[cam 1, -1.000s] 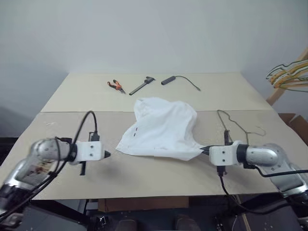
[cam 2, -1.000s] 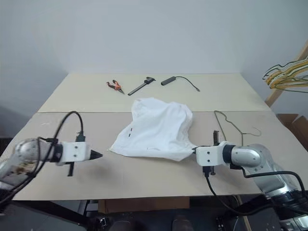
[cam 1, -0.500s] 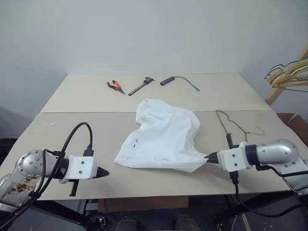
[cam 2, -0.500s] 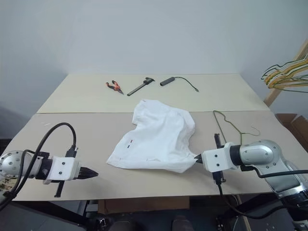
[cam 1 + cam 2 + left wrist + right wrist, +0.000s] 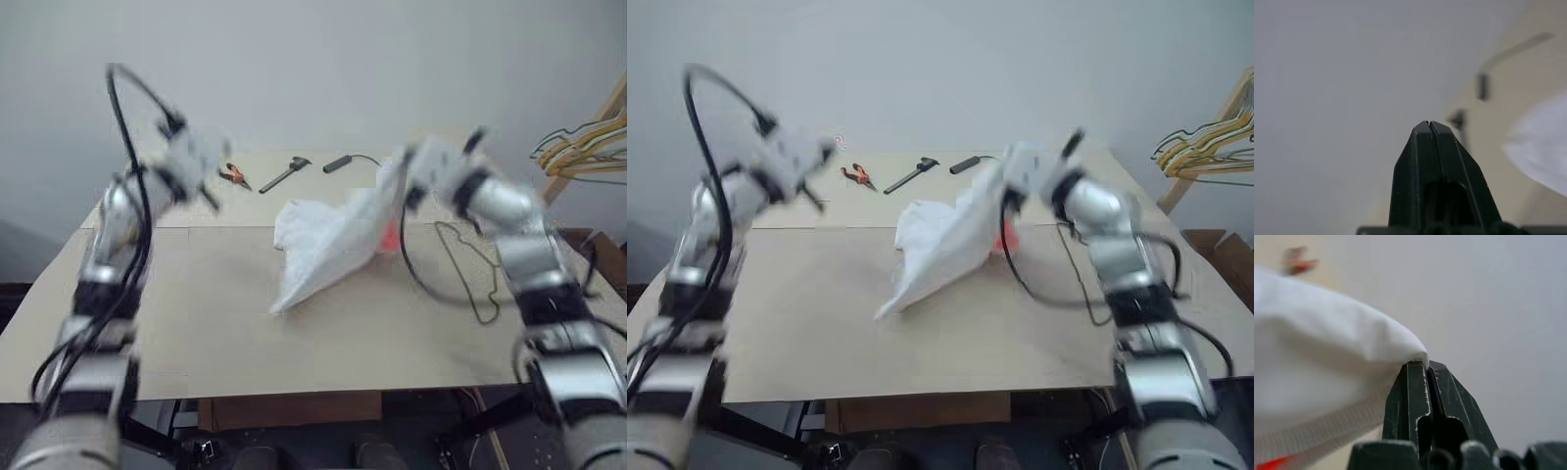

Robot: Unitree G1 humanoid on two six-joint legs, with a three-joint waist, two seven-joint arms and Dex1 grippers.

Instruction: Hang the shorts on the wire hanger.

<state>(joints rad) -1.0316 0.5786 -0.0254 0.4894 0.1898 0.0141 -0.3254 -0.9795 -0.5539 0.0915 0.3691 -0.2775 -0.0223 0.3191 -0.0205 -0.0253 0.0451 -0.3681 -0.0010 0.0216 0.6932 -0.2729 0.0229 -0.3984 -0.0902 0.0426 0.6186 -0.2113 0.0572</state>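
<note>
The white shorts (image 5: 328, 245) hang slanted from one corner, their lower end still on the table (image 5: 225, 323). My right gripper (image 5: 1422, 363) is shut on that raised corner, above the table's middle right (image 5: 400, 164). A reddish mark (image 5: 389, 235) shows on the cloth below the grip. The wire hanger (image 5: 460, 235) lies flat on the table to the right of the shorts, under my right arm. My left gripper (image 5: 1428, 125) is shut on nothing, raised high over the table's back left and pointing toward the wall.
Orange-handled pliers (image 5: 233, 174), a black tool (image 5: 286, 174) and a black device with a cord (image 5: 340, 163) lie along the table's back. A bunch of yellowish hangers (image 5: 578, 147) hangs on a wooden rack at the far right.
Both arms have swung up from table height. The right gripper has lifted its corner of the shorts up and toward the back; the left gripper rose empty.
</note>
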